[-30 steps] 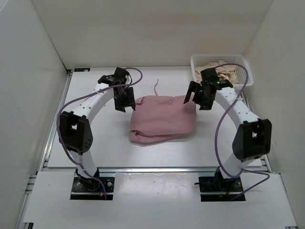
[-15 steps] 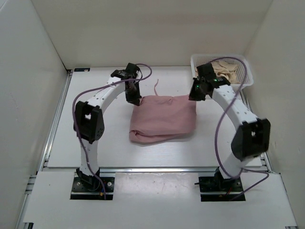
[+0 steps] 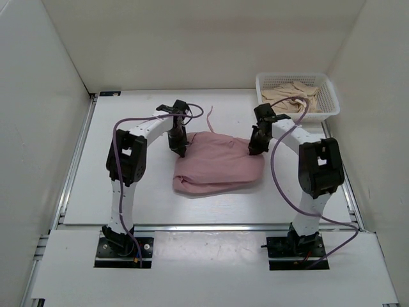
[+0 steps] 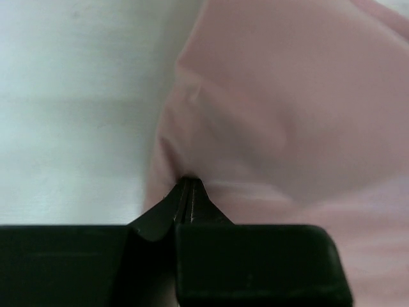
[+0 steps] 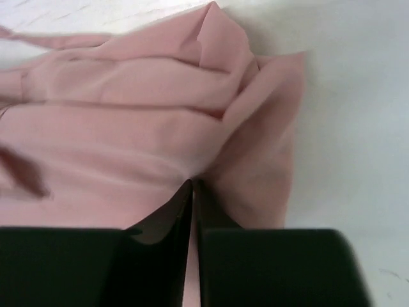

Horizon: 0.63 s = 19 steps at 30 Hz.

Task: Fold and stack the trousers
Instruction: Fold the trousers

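Observation:
The dusty-pink trousers [image 3: 217,165] lie folded in a thick bundle mid-table, with the thin drawstring [image 3: 209,118] trailing toward the back. My left gripper [image 3: 181,151] is down on the bundle's far left corner, shut on a pinch of the pink cloth [image 4: 255,128]. At the far right corner my right gripper [image 3: 254,148] is likewise shut on the fabric [image 5: 160,128]. In both wrist views the dark fingertips meet with cloth puckering at their tips [image 4: 187,182] [image 5: 192,182].
A white mesh basket [image 3: 324,83] with a beige garment [image 3: 291,93] stands at the back right corner, just behind my right arm. White walls close in the table on three sides. Purple cables loop off both arms.
Both grippers came inward and down onto the far corners of the trousers and went from open to shut on the fabric. The bundle itself has barely shifted.

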Tool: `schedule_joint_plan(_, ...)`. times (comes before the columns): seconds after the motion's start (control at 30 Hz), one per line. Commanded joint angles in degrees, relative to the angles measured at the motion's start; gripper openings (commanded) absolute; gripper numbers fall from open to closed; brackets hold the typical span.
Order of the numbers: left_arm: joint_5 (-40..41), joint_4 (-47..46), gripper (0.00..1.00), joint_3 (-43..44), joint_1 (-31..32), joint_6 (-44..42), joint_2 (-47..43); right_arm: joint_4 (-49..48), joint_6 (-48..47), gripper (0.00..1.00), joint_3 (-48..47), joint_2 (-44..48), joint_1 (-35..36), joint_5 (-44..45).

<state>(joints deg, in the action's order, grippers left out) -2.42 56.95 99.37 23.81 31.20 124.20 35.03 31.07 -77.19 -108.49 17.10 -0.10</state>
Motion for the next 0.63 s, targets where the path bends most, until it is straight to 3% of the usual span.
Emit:
schedule_joint_plan(0.0,2.76,0.7,0.1,1.42,-0.26,-1.57,-12.03,4.6,-1.19,0.11,-3.12,10.71,-0.05,5.19)
schedule_joint_plan(0.03,3.46,1.67,0.1,2.31,-0.26,-1.58,-13.79,5.74,-2.14,0.18,-4.54,12.75,-0.05,6.15)
schedule_joint_plan(0.07,4.08,2.63,0.12,3.19,-0.26,-2.28,-17.29,7.58,-3.28,0.33,-5.86,14.78,-0.05,7.12)
schedule_joint_plan(0.1,5.3,4.12,0.14,3.89,-0.78,-2.98,-19.15,8.3,-3.82,0.69,-7.0,18.71,-0.05,8.0)
schedule_joint_plan(0.13,5.92,4.83,0.17,5.12,-0.79,-2.99,-20.91,8.91,-3.82,0.84,-7.97,20.66,-0.05,8.97)
schedule_joint_plan(0.2,6.54,5.54,0.31,5.66,-1.31,-2.99,-26.36,10.41,-5.22,1.0,-8.77,25.92,-0.05,12.57)
schedule_joint_plan(0.27,6.55,6.16,0.51,5.66,-3.24,-3.6,-32.49,11.2,-5.23,1.0,-8.77,29.19,-0.57,14.86)
schedule_joint_plan(0.3,6.55,6.16,0.89,4.79,-3.25,-3.6,-34.53,12.25,-5.84,1.0,-8.07,32.25,-0.58,17.47)
schedule_joint_plan(0.33,7.85,6.16,1.0,3.47,-4.12,-4.13,-36.64,12.87,-5.84,1.0,-7.46,33.76,-0.58,18.89)
schedule_joint_plan(0.6,13.67,9.85,1.0,-4.71,-9.92,-4.66,-54.04,14.81,-7.43,1.0,2.65,46.08,-2.78,26.11)
